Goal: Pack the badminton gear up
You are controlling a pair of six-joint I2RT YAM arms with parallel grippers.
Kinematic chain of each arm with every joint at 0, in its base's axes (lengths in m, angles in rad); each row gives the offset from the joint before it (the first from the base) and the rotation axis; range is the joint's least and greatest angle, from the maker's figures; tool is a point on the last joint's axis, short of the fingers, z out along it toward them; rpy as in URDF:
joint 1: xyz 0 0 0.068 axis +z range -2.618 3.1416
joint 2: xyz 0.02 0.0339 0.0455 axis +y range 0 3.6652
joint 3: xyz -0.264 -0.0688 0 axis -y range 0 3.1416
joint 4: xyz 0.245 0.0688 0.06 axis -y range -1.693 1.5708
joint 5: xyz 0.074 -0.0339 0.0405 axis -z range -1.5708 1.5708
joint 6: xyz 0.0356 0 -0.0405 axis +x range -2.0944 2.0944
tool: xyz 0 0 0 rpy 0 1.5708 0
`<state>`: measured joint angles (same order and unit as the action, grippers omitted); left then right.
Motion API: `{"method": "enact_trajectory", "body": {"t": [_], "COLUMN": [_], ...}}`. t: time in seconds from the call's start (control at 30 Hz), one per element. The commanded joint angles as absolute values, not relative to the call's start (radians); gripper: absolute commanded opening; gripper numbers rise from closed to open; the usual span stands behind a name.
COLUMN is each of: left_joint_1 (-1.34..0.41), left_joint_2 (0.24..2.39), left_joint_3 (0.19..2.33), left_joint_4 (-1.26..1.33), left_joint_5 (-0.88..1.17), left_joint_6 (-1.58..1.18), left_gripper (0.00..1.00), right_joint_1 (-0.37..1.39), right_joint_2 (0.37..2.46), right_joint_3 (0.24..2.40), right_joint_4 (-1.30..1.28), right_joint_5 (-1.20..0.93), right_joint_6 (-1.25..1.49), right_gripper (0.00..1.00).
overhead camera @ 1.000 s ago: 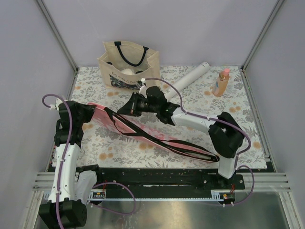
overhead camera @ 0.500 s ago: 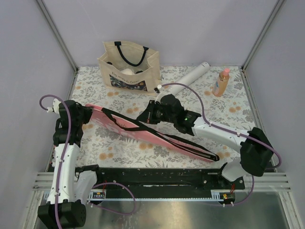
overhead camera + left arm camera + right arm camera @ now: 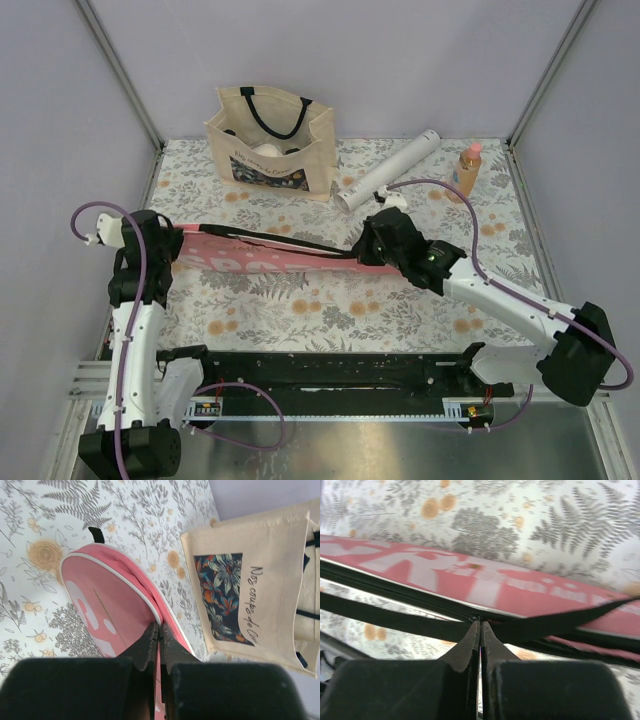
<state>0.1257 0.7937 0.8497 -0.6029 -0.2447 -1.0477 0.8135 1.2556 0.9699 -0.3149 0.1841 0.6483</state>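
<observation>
Now the right hand (image 3: 480, 625), pinched shut on the pink case (image 3: 262, 257) at its zip seam, has slid rightward. The left hand (image 3: 158, 629) clamps the head end above the bench (image 3: 300, 305), so zipping looks underway.

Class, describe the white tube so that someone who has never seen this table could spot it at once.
Start at the floral tablecloth and look along its far edge, between the beige tote bag and the small orange bottle. The white tube lies there on a slant. It alone is long, plain white and lying down; its neighbours stand upright.
</observation>
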Motion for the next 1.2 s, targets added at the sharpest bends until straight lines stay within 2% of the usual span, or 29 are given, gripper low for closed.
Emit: {"method": "enact_trajectory", "body": {"t": [0.0, 0.33, 0.57, 0.83, 1.17], "left_joint_1": [0.147, 0.149, 0.149, 0.158, 0.202], "left_joint_2": [0.804, 0.807, 0.81, 0.834, 0.908], "left_joint_3": [0.867, 0.891, 0.903, 0.936, 0.953], "left_joint_4": [-0.663, -0.667, -0.681, -0.703, -0.706], "left_joint_5": [-0.377, -0.393, -0.423, -0.503, -0.523], "left_joint_6": [-1.022, -0.973, -0.976, -0.956, -0.919], "left_gripper": [0.0, 0.0, 0.0, 0.0, 0.0], "right_joint_1": [0.792, 0.753, 0.66, 0.442, 0.163], "right_joint_2": [1.183, 1.163, 1.132, 1.12, 1.253], "right_joint_3": [0.95, 0.985, 0.917, 0.844, 0.792], "right_joint_4": [-0.407, -0.497, -0.514, -0.492, -0.362], "right_joint_5": [0.308, 0.451, 0.456, 0.431, 0.236], "right_joint_6": [0.569, 0.483, 0.508, 0.514, 0.518], "right_gripper": [0.0, 0.0, 0.0, 0.0, 0.0]}}
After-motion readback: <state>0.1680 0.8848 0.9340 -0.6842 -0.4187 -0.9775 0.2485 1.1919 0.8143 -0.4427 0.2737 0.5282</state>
